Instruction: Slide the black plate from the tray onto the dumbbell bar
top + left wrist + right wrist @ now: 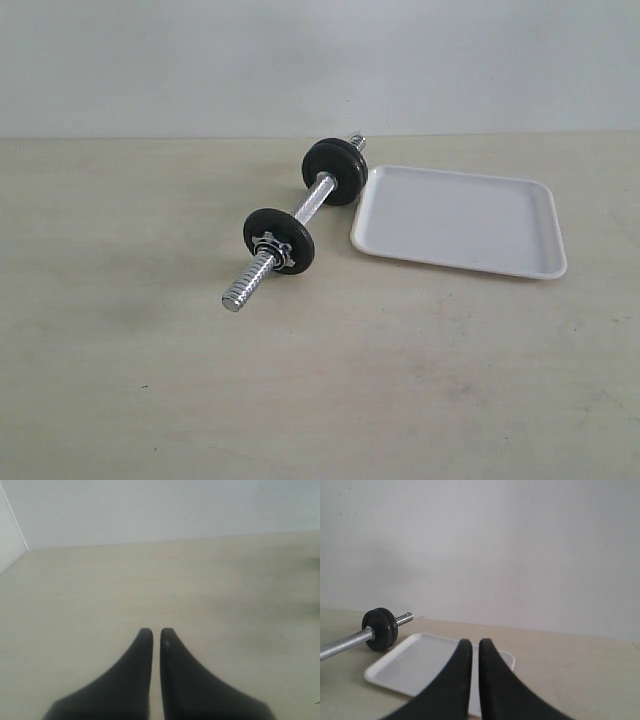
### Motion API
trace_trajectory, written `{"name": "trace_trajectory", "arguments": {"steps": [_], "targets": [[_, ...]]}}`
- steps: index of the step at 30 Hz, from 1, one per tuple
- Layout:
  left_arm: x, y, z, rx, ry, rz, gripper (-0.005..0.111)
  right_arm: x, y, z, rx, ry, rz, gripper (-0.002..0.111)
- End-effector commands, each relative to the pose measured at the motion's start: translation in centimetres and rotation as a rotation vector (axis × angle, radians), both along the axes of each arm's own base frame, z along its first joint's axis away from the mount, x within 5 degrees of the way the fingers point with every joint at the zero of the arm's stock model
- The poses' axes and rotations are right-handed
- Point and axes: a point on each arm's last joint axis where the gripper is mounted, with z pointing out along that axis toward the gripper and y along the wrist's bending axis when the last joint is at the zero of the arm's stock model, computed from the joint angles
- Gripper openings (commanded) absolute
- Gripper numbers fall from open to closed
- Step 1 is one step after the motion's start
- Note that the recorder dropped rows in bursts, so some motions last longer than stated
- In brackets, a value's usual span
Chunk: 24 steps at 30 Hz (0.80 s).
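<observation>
The chrome dumbbell bar [315, 198] lies slantwise on the table, left of the white tray [460, 222]. Two black plates sit on the bar's far end, beside the tray's corner. A third black plate [278, 241] sits nearer the front. Nothing lies in the tray. Neither gripper shows in the exterior view. My left gripper [156, 631] is shut over bare table with nothing in it. My right gripper [475, 644] is shut and holds nothing, hanging short of the tray [415, 662], with the far plates [380, 628] and bar [342, 645] off to one side.
A star-shaped metal nut [273, 250] sits against the nearer plate, with the threaded bar end [245, 282] sticking out past it. A pale wall [320, 60] closes the back of the beige table [320, 380].
</observation>
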Motion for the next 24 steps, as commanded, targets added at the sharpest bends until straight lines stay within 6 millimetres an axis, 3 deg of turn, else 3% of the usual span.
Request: {"name": "trace_trajectory", "arguments": {"steps": [1, 12, 24], "targets": [[0.0, 0.0, -0.1, 0.003, -0.002, -0.005, 0.004, -0.1, -0.2, 0.0, 0.001, 0.0, -0.021, 0.001], [0.0, 0.0, -0.1, 0.003, -0.002, -0.005, 0.004, -0.1, -0.3, -0.5, 0.029, 0.047, -0.033, 0.001], [0.0, 0.0, -0.1, 0.003, -0.002, -0.005, 0.004, 0.0, 0.2, -2.1, 0.023, 0.23, 0.02, 0.001]]}}
